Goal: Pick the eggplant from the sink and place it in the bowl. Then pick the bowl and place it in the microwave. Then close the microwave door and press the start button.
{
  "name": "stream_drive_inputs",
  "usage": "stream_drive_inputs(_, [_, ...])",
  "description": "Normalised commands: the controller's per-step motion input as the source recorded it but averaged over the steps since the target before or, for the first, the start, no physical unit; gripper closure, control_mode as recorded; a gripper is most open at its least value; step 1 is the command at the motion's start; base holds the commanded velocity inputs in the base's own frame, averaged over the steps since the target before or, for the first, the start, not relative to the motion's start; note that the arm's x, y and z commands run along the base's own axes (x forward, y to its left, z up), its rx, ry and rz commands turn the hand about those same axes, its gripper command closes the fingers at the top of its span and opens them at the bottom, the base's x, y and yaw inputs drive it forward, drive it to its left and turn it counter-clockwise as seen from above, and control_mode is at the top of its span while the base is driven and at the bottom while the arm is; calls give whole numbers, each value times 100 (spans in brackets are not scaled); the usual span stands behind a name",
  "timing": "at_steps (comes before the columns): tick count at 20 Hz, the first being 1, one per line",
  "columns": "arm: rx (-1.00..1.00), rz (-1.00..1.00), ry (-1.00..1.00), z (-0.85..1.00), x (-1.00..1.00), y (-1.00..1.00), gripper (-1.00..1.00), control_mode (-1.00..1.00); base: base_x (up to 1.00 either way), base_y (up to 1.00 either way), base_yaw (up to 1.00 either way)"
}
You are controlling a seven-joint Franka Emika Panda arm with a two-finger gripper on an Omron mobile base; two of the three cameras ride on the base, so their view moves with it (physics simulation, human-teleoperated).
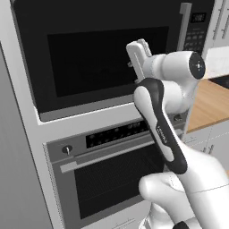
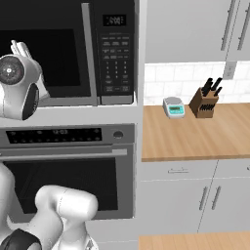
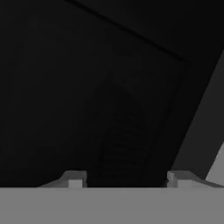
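Reaching up, arm bent | end effector (image 3: 123, 178) spread wide, empty | facing microwave door (image 1: 98, 62) window

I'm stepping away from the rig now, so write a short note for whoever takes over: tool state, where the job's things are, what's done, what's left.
Tool: open and empty, fingertips apart, right up against the dark window of the microwave door.
Microwave: door looks shut, its bar handle beside the keypad panel.
Bowl and eggplant: likely behind the door; the window is too dark to tell.
Done: the door seems closed.
Left: press the start button on the keypad, right of the tool.
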Motion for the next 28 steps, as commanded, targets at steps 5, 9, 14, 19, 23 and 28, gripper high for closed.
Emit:
stream_drive_inputs(5, [0, 1, 3, -12, 11, 12, -100, -100, 0, 0, 0])
stream_drive_inputs(9, [12, 3, -11, -28, -95, -65, -100, -100, 0, 0, 0])
stream_drive_inputs(14, [25, 0, -10, -18, -100, -100, -100, -100, 0, 0, 0])
stream_drive_inputs(19, [28, 0, -5, -9, -89, -100, -100, -100, 0, 0, 0])
stream_drive_inputs(23, [24, 0, 0, -2, -9, -76, -100, -100, 0, 0, 0])
stream_drive_inputs(28, [10, 7, 2, -22, 11, -37, -100, -100, 0, 0, 0])
